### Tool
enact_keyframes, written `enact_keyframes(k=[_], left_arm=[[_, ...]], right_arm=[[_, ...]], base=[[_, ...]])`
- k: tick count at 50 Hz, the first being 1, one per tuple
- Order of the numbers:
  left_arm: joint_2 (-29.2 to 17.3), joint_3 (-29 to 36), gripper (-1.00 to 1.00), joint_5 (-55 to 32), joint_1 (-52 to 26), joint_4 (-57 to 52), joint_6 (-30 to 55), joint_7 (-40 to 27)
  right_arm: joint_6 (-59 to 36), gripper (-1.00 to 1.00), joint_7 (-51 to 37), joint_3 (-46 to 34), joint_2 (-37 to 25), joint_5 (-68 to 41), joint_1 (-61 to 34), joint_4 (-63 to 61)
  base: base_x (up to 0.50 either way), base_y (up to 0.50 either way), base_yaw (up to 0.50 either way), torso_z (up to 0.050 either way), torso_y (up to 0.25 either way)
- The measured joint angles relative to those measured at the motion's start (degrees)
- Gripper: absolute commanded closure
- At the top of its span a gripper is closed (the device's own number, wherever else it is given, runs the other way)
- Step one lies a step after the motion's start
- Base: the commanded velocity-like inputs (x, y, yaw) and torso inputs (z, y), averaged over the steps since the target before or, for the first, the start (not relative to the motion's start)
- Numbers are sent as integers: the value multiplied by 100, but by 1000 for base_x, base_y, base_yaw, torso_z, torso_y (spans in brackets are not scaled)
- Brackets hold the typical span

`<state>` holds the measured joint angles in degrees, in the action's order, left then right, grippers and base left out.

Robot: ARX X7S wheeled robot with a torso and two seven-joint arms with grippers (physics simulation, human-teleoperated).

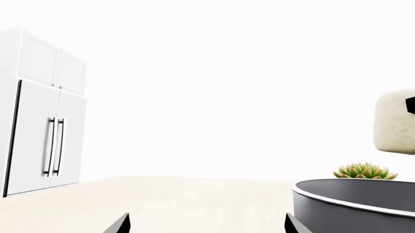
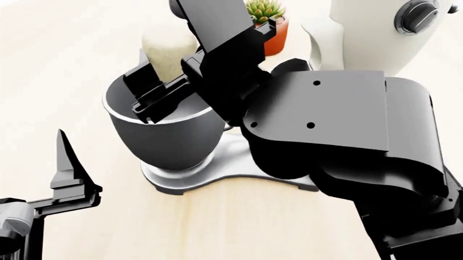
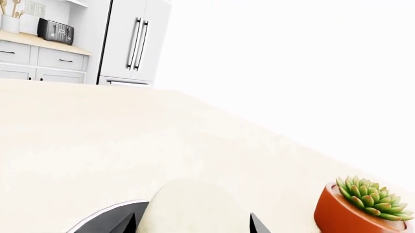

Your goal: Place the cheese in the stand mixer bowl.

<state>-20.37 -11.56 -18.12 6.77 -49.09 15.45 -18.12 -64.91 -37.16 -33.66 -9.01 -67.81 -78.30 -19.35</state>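
**Cheese held over bowl, release outstanding**

Progress. Judged well advanced: pick-up and carry appeared complete; only the lowering and letting-go remained. The cheese (image 2: pixel 168 51) was not yet inside the bowl (image 2: pixel 165 138). It sat clamped in the right hand (image 2: pixel 168 81), above the bowl's mouth, towards the rim at 12 o'clock in the head view. Whether its underside touched the rim could not be told.

Right hand. Grasping the cheese, one finger (image 2: pixel 145 81) visible on the flank at 9 o'clock, the other on the opposite side. The right wrist view showed the cheese (image 3: pixel 194 206) between both fingers, with a slice of bowl rim (image 3: pixel 107 216) beneath.

Left hand (image 2: pixel 69 173). Released, holding nothing, parked low at 8 o'clock of the bowl and well apart from it. Its wrist view showed the two fingertips spread with bare counter (image 1: pixel 181 199) between them, the bowl (image 1: pixel 353 208) to one side and the cheese (image 1: pixel 394 121) hanging above it.

Item, cheese. Pale cream, matte, plain; stubby cylinder with rounded edges, faintly mottled in the left wrist view. Much smaller than the bowl, so fit was judged easy.

Item, bowl. Deep, dark grey, pale rim, tapered foot, seated on the mixer base (image 2: pixel 217 173). Interior partly hidden by the arm; the visible part seemed empty.

Adjacent. Plant (image 2: pixel 268 24) in orange pot at 1 o'clock behind the bowl; mixer head (image 2: pixel 369 32) at 2 o'clock.
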Motion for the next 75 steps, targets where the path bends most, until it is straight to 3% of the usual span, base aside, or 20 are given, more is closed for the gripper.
enact_keyframes(k=[1, 37, 52, 60, 67, 71, 75], left_arm=[[-2, 1, -100, -1, 0, 1, -1, -2], [-81, 97, -100, -5, -22, 7, 8, -94], [-115, 175, -100, 43, -9, -46, 22, -140], [-171, 151, -100, 25, -28, -162, 114, -192], [-325, 70, -100, -47, -169, -412, 411, -280], [-556, -42, -100, -209, -278, -601, 604, -448], [-1327, -92, -100, -628, -232, -732, 432, -1139]], right_arm=[[10, -100, 9, -14, 1, 8, 3, 11], [-30, -100, -238, 93, -123, -562, 7, -351], [363, -100, -2149, 809, -1001, -3373, -23, -2439], [233, -100, -3831, 2346, -1602, -5860, 59, -3350], [356, -100, -4552, 3534, -2605, -7260, -303, -3605], [394, -100, -4739, 3995, -3201, -7712, -659, -3540], [405, -100, -4837, 4343, -3808, -7984, -1117, -3361]], base=[[0, 0, 0, 0, 0], [0, 0, 0, 0, 0], [0, 0, 0, 0, 0], [0, 0, 0, 0, 0], [0, 0, 0, 0, 0], [0, 0, 0, 0, 0], [0, 0, 0, 0, 0]])
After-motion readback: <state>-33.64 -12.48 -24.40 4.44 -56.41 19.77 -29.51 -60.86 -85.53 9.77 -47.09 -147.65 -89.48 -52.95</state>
